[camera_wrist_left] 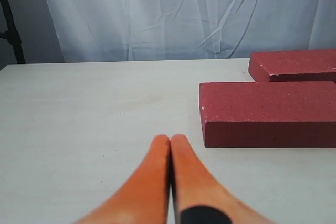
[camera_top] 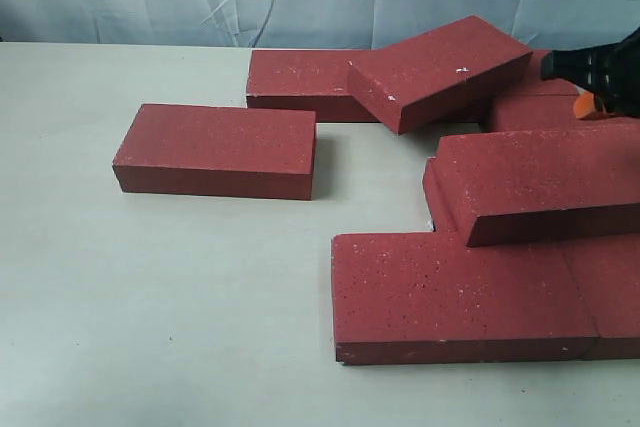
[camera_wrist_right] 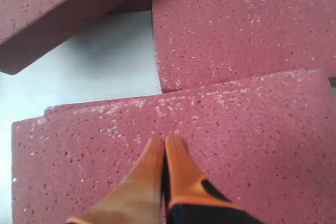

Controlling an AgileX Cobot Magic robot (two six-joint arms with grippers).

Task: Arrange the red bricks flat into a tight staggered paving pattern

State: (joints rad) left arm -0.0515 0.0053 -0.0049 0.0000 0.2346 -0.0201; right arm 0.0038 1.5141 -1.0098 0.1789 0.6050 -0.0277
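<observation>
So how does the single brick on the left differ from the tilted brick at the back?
The single brick lies flat on the table; the tilted brick rests slanted across the back brick. The single brick touches no other brick; the tilted brick overlaps its neighbour. Both are dark red, speckled and rectangular.

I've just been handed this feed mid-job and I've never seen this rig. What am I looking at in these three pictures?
It is a two-armed robot. One picture looks over the table from outside; the other two come from cameras on each wrist. Red bricks lie there: a lone flat brick, a tilted brick propped on others, more at the right. The left end effector and right end effector are both shut, holding nothing.
</observation>
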